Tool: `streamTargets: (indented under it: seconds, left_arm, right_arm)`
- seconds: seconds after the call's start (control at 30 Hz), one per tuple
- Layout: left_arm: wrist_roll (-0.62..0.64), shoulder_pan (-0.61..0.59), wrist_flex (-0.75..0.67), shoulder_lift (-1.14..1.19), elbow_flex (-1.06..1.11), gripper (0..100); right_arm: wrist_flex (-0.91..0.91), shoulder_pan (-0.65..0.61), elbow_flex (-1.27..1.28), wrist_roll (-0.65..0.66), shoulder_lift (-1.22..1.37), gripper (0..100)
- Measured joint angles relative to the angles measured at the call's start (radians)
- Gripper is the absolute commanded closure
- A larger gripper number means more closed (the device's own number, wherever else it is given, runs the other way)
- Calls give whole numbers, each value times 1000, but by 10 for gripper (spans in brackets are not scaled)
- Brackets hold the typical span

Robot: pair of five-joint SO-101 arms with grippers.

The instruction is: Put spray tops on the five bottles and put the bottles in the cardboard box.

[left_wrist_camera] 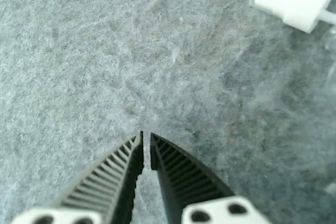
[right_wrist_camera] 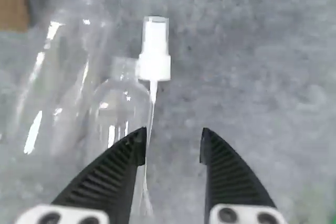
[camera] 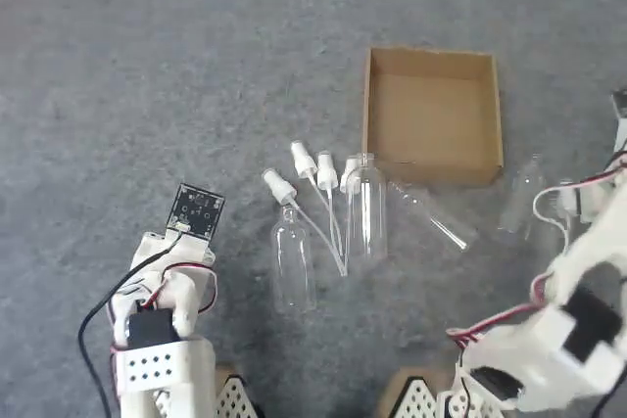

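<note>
- Since the right pincer [right_wrist_camera: 173, 140] stands released just behind a spray top [right_wrist_camera: 155, 51] whose thin dip tube runs back alongside one finger, we judge that a closing could catch the tube alone, bending it or flicking the top away.
- Second risk: a small clear bottle [right_wrist_camera: 118, 108] lies just beside that same finger, with a larger bottle [right_wrist_camera: 58, 77] beyond it. We expect that a nudge would set either rolling on the grey felt [right_wrist_camera: 252, 51].
- We record the left pincer [left_wrist_camera: 146, 140] as clenched on nothing, low over the felt, with another spray top [left_wrist_camera: 291, 6] well ahead and off to one side.
- Spray top, appearance: white plastic, round collar, narrow cap, long clear tube; lying loose, fitted to no bottle.
- The cardboard box [camera: 431, 115] is brown and open-topped, and lies beyond the bottles from both pincers.
</note>
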Motion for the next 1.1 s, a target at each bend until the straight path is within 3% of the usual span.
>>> streamTargets:
  seconds: [0.37,0.57,0.7,0.97,1.1]
  left_arm:
    - [0,0,0,0,0,986]
    - [0,0,0,0,0,986]
    - [0,0,0,0,0,986]
    - [0,0,0,0,0,986]
    - [0,0,0,0,0,986]
  right_arm:
    - [-94,-54,-181,-54,325,863]
    - [-97,-81,-226,-104,385,873]
    - [-97,-94,-232,-112,433,995]
    - [-89,-60,-269,-112,445,993]
    - [25,-41,-370,-114,427,993]
